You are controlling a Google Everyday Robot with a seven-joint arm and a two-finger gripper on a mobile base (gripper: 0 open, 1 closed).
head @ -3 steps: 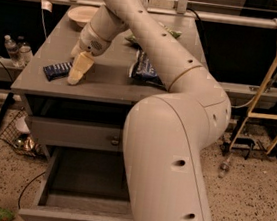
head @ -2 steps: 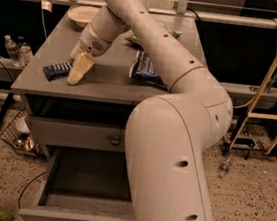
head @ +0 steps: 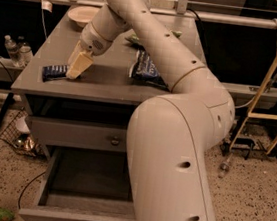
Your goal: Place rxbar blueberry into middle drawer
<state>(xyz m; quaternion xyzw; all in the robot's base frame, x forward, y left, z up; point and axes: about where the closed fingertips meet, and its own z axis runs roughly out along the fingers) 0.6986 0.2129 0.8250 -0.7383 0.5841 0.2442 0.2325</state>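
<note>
Pick-up step: gripper (head: 77, 67) tip on bar (head: 54, 72), right end. Grip state: closing. Next: secure bar, lift, lower into open drawer (head: 89, 183) below.

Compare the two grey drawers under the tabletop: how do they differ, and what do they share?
The upper drawer is shut; the middle drawer, below it, stands open. The upper drawer shows only its front; the middle drawer shows its floor and side walls. Both are grey and wide. The claw is up on the tabletop, beside the rxbar blueberry.
</note>
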